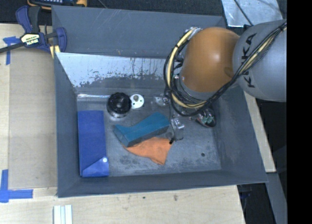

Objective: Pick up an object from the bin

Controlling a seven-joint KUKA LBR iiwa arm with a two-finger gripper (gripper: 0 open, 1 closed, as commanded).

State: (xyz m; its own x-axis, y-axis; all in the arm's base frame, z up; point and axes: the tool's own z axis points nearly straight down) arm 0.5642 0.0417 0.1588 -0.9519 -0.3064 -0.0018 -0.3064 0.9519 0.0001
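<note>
My gripper [175, 131] hangs low in the middle of the bin, under the orange dome on the wrist. Its fingertips sit at the right end of a teal block [143, 128] that lies slanted on the floor. Just below them lies an orange cloth-like piece [150, 150], partly tucked under the teal block. Whether anything is between the fingers is hidden.
A long blue box [92, 142] lies along the left wall. A black round knob [118, 103] and a small white disc [137, 101] sit near the back. A small dark-green thing [208, 119] lies right of the gripper.
</note>
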